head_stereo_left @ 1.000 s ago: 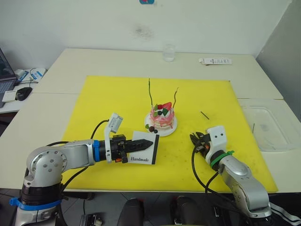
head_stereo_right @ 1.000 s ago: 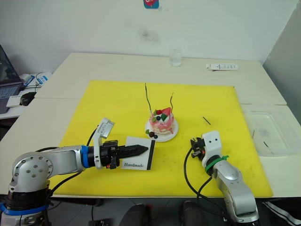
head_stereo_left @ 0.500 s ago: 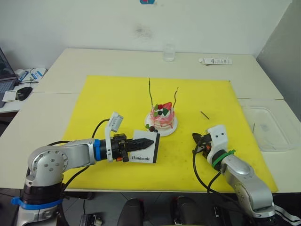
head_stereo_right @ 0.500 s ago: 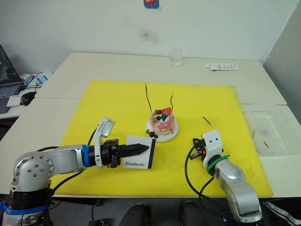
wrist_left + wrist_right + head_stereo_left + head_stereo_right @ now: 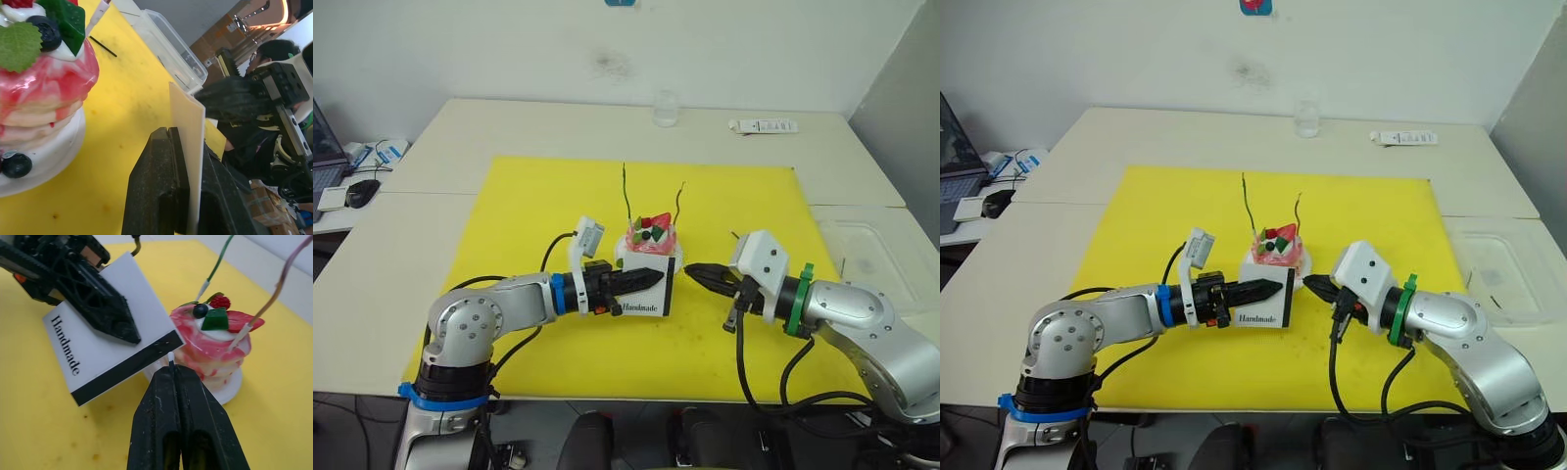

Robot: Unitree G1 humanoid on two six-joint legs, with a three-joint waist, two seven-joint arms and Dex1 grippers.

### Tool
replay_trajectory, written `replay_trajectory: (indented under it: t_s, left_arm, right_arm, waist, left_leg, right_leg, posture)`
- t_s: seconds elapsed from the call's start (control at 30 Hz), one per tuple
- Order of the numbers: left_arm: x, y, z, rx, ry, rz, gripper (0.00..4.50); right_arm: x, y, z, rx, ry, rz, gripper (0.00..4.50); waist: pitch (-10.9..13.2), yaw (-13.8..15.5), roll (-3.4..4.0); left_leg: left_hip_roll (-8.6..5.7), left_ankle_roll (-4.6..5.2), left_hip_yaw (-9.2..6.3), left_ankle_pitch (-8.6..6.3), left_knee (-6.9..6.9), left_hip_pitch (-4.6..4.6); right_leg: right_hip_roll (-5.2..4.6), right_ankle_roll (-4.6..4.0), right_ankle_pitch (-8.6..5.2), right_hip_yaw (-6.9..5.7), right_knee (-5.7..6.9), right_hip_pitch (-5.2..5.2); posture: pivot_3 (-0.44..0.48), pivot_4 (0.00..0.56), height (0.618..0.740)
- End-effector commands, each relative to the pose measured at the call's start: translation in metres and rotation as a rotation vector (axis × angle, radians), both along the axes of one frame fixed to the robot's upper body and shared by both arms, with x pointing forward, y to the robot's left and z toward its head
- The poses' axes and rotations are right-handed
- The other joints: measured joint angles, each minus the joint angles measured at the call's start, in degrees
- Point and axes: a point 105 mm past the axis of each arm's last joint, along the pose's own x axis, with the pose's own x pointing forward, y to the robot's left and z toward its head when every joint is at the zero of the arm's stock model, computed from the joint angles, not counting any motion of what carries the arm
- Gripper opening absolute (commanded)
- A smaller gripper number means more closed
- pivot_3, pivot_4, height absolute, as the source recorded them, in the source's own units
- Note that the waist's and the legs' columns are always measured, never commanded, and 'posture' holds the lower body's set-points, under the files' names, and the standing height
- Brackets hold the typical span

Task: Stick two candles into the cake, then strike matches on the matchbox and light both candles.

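Note:
The pink-and-white cake [image 5: 649, 240] sits on its white plate at the middle of the yellow mat [image 5: 529, 215], with two thin wavy candles [image 5: 626, 191] [image 5: 679, 201] standing in it. My left gripper [image 5: 651, 279] is shut on the white "Handmade" matchbox [image 5: 646, 294], held on edge just in front of the cake with the black striking strip [image 5: 127, 367] facing my right gripper. My right gripper [image 5: 171, 372] is shut on a match [image 5: 170, 356]. Its white tip sits right at the strip. A second dark match [image 5: 102, 46] lies on the mat to the right of the cake.
A clear plastic tray [image 5: 876, 259] lies off the mat's right edge. A glass [image 5: 665, 110] and a white remote [image 5: 762, 126] stand at the table's far side. A person [image 5: 276, 49] is in the background of the left wrist view.
My left gripper carried the matchbox right, in front of the cake. My right gripper swung up and left until its tip met the box.

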Motion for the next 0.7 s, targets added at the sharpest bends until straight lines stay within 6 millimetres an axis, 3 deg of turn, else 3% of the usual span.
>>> replay_trajectory:
  t_s: [0.03, 0.37, 0.7]
  left_arm:
    - [0.001, -0.003, 0.010, -0.018, -0.045, -0.006, 0.00]
    - [-0.001, -0.004, 0.009, -0.013, -0.046, -0.012, 0.00]
    - [-0.003, -0.005, 0.011, -0.026, -0.048, -0.030, 0.00]
  right_arm:
    - [-0.004, 0.006, 0.009, -0.019, -0.052, 0.051, 0.01]
    - [0.005, 0.010, 0.020, -0.023, -0.096, 0.046, 0.01]
    - [0.010, 0.011, 0.012, -0.063, -0.088, 0.032, 0.01]
  waist:
    - [0.00, 0.00, 0.00]
    - [0.00, 0.14, 0.00]
    - [0.00, 0.17, 0.00]
  left_leg:
    - [0.01, 0.00, 0.00, 0.00, 0.01, 0.00]
    - [0.01, 0.00, 0.02, 0.00, 0.05, -0.01]
    - [0.01, 0.00, 0.02, 0.00, 0.05, -0.02]
  right_leg:
    - [0.00, 0.00, 0.00, 0.00, 0.00, 0.00]
    - [0.00, 0.00, 0.00, 0.02, 0.00, 0.00]
    - [-0.01, 0.00, 0.00, 0.03, 0.01, 0.00]
  posture:
    - [0.000, 0.150, 0.740]
    - [0.000, 0.150, 0.740]
    - [0.000, 0.150, 0.740]
